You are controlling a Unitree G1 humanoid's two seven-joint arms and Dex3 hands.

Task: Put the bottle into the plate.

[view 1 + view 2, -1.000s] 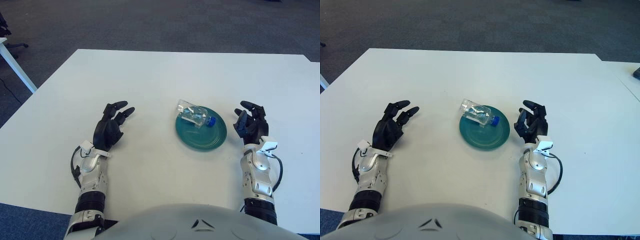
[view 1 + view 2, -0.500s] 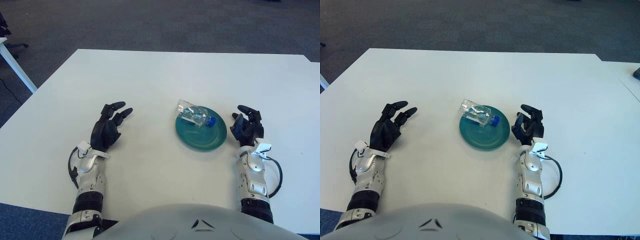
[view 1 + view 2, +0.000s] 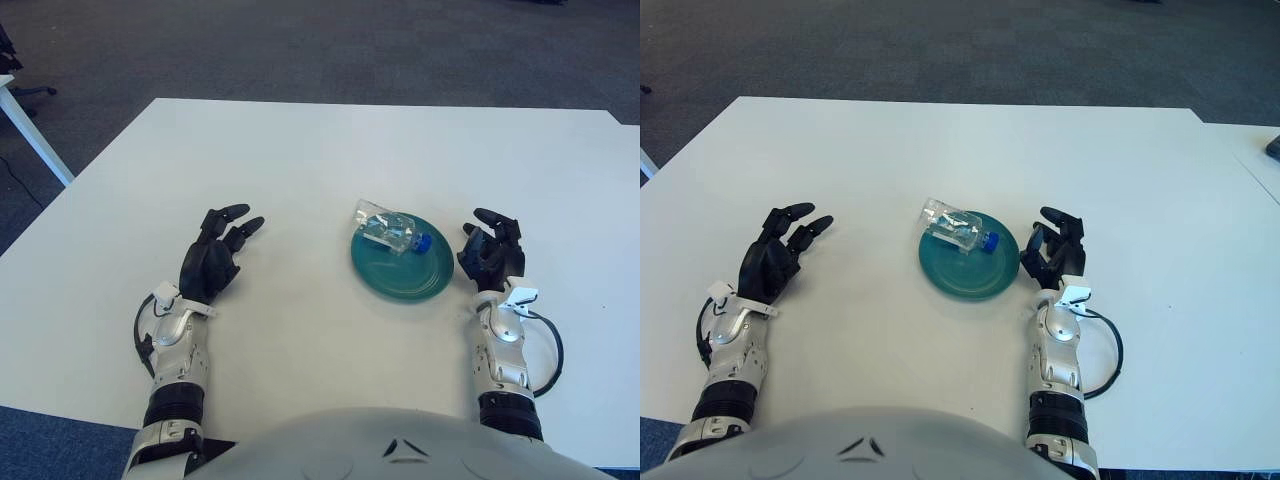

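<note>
Clear plastic bottle (image 3: 389, 230) with a blue cap lies on its side across the round green plate's (image 3: 400, 274) eleven o'clock rim, so the task looks done, with the right hand (image 3: 490, 255) just beside the plate at three o'clock and the left hand (image 3: 212, 260) well off at nine o'clock on the white worktop (image 3: 300, 160), both open and empty.

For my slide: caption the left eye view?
Bottle lying in plate, both hands open beside it.

One bottle (image 3: 392, 229), one plate (image 3: 402, 266), one table (image 3: 320, 160).

I see bright, even overhead light; soft shadows sit just beneath my black left hand (image 3: 212, 262); focus is sharp.
</note>
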